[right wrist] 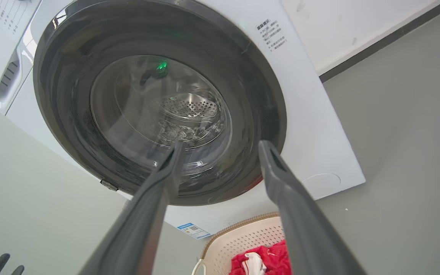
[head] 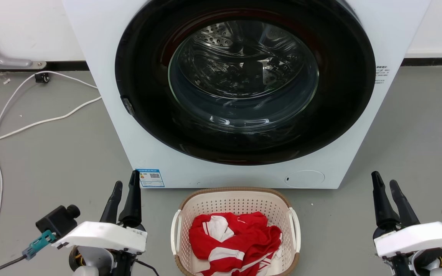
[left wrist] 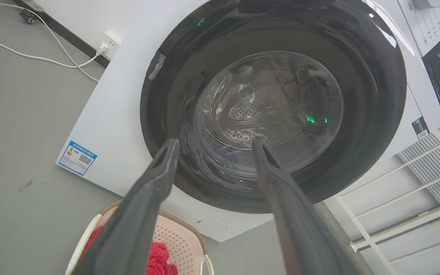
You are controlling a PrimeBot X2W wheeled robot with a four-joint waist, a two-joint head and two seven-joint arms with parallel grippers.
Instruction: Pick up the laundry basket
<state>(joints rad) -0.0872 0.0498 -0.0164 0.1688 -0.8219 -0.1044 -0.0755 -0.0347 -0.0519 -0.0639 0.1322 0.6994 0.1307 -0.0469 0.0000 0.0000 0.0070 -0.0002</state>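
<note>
Here we are, nearest first: the left jaws sit low at our left and the right jaws low at our right, both parted and holding nothing, fingers (head: 132, 199) aimed forward. Between them, well apart from either, the laundry basket (head: 240, 202) rests on the grey floor (head: 52, 161) with a red-and-white garment (head: 234, 237) heaped inside, its white handles (head: 175, 230) untouched. Just behind it stands the washing machine (head: 90, 46), door shut. So we judge nothing's done yet: reaching in, gripping and lifting are all ahead of us.

Cream perforated laundry basket (head: 236, 200), upright on floor, holding red-white cloth
</note>
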